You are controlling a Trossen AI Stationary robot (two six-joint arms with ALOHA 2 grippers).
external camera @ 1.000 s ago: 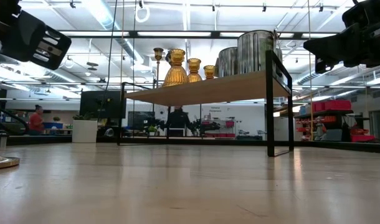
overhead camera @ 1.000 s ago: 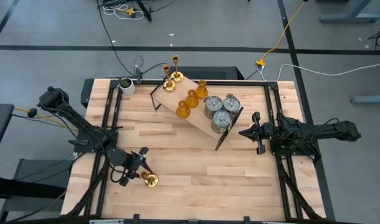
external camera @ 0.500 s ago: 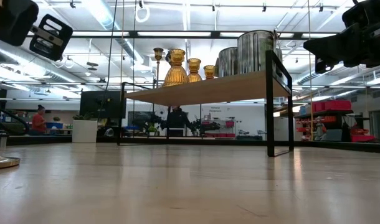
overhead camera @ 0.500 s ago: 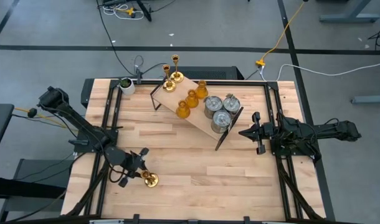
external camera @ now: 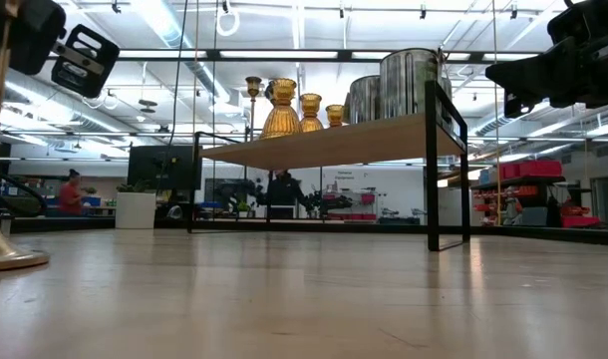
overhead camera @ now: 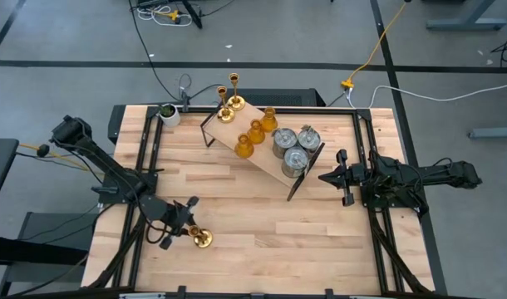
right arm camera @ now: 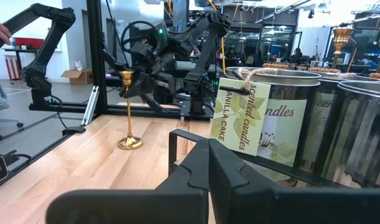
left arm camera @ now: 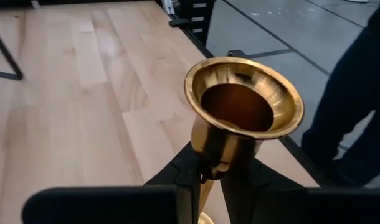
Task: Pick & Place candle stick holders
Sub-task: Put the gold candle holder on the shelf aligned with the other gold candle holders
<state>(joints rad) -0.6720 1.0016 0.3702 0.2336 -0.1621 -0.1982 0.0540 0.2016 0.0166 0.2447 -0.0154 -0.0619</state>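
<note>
My left gripper (overhead camera: 188, 224) is shut on a slim brass candle stick holder (overhead camera: 202, 239) near the table's front left. The holder's flared cup (left arm camera: 243, 104) fills the left wrist view. Two more brass sticks (overhead camera: 228, 104), three amber glass holders (overhead camera: 255, 133) and three silver cylinders (overhead camera: 293, 149) stand on a raised wooden shelf (overhead camera: 266, 158) at the far middle. My right gripper (overhead camera: 323, 176) is shut and empty, just right of the shelf beside the cylinders (right arm camera: 283, 124). My left gripper pinches the brass holder's stem just below its cup (left arm camera: 209, 163) between its two fingers. The fingers come roughly level, from the table's left side, and lie across the stem. The stick stands about upright, with its round base (right arm camera: 130, 143) on the table.
A small white pot with a green plant (overhead camera: 167, 114) stands at the far left corner. The shelf rests on a black metal frame (external camera: 431, 170). A person's dark leg (left arm camera: 358, 112) shows beyond the table's edge near my left arm. Bare wood lies across the table's near half (overhead camera: 278, 224).
My left gripper has risen a little and closed on the brass holder. The holder's base has shifted slightly toward the table's right and its stem now shows in the low view. My right arm has kept still.
</note>
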